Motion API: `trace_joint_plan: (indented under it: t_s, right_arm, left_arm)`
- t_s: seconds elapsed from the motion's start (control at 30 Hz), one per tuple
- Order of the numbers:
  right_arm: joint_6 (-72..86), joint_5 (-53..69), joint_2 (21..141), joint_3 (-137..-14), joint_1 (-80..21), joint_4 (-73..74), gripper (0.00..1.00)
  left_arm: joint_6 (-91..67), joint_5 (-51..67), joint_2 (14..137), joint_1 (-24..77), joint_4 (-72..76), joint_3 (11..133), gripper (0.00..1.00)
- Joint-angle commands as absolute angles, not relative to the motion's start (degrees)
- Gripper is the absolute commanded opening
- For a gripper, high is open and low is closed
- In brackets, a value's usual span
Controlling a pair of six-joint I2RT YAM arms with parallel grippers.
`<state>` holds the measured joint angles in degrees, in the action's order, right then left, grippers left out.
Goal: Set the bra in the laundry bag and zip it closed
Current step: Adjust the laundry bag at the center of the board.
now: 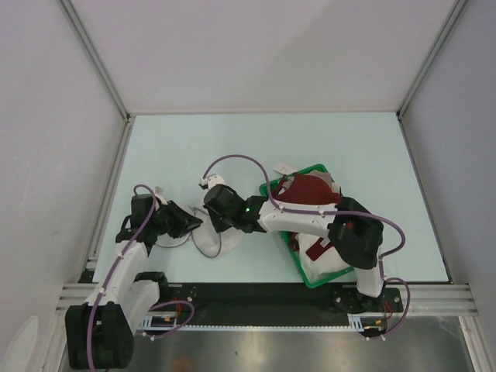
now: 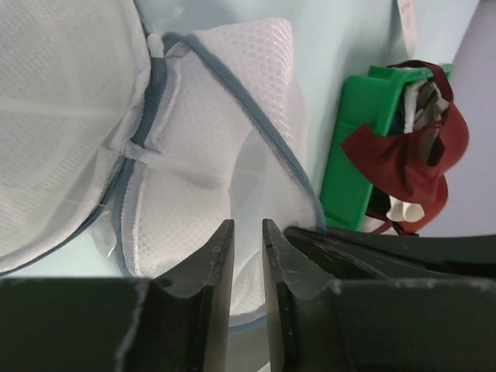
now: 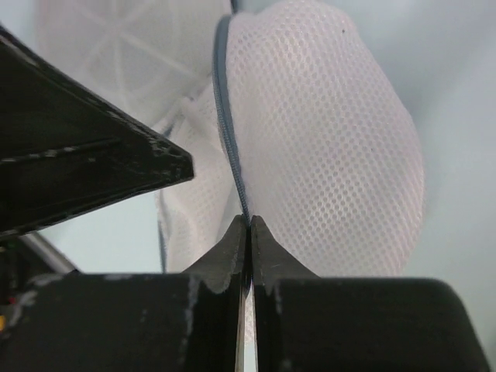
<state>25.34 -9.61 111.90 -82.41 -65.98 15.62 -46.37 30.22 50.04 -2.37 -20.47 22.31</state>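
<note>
I note right gripper (image 3: 248, 223) jaws pinching the laundry bag (image 3: 325, 139) zipper rim, lower centre; left gripper (image 2: 248, 227) jaws slightly parted.

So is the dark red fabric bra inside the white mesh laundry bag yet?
Out. The dark red bra lies draped over the green plastic basket, apart from the white mesh bag.

The table (image 1: 232, 147) is seen from high above and behind, looking down, the laundry bag (image 2: 225, 101) is framed close-up from both wrists, and that bag is shared by all three views.
</note>
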Motion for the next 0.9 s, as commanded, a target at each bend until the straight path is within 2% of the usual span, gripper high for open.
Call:
trace_joint_plan:
  t_s: [0.0,0.3,0.53,0.67,0.77,0.8,0.87]
  right_arm:
    - [28.91,-9.41,104.68,-84.9,-65.92,16.7,0.0]
    - [37.78,-5.37,99.15,-79.9,-65.74,12.13,0.0]
    - [39.29,-7.29,91.33,-76.21,-65.13,10.46,0.0]
    - [37.27,-8.26,89.04,-74.1,-63.99,11.07,0.0]
    - [37.35,-5.81,88.95,-70.94,-62.59,10.37,0.0]
    - [37.61,-5.54,88.77,-70.14,-62.32,9.07,0.0]
    - [37.79,-5.1,88.25,-67.86,-61.7,8.0,0.0]
  left_arm:
    - [-51.49,32.09,48.43,1.82,-17.23,22.59,0.25]
    - [-57.74,28.75,52.29,5.1,-10.37,19.95,0.23]
    - [-53.63,18.21,57.65,5.1,-15.11,21.18,0.2]
    - [-49.84,18.81,58.19,5.62,-15.64,22.58,0.19]
    - [-46.68,17.32,52.31,8.52,-19.58,26.18,0.35]
    - [-45.97,15.75,50.29,10.18,-22.56,28.19,0.49]
    - [-44.3,15.9,45.72,10.72,-24.69,29.53,0.59]
